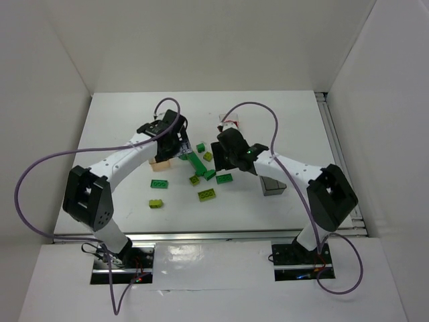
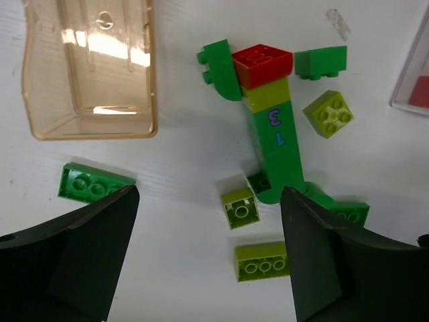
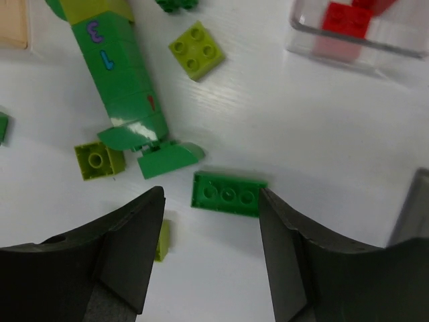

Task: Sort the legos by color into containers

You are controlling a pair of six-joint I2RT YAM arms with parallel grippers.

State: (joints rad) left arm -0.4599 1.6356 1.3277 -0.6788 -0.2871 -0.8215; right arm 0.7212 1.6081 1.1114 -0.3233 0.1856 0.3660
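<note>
Both grippers are open and empty over the loose legos mid-table. My left gripper (image 1: pixel 175 146) (image 2: pixel 209 196) hovers above a small lime brick (image 2: pixel 240 208) and a longer lime brick (image 2: pixel 263 260). A tall dark green bar marked "13" (image 2: pixel 276 144) lies flat, with a lime piece and a red brick (image 2: pixel 263 64) on its end. My right gripper (image 1: pixel 224 153) (image 3: pixel 211 198) hovers over a flat dark green brick (image 3: pixel 228 194), which lies just ahead of the fingertips. The tan box (image 2: pixel 87 67) is empty. The clear box (image 3: pixel 355 40) holds red bricks (image 3: pixel 345 20). The dark box (image 1: pixel 271 186) stands right.
More bricks lie around: a lime square (image 3: pixel 196 49), a green sloped piece (image 3: pixel 167 159), a green brick (image 2: pixel 320 62), a green brick (image 1: pixel 159 184) and a lime one (image 1: pixel 156 203) at near left, and a lime brick (image 1: pixel 206 194). White walls enclose the table.
</note>
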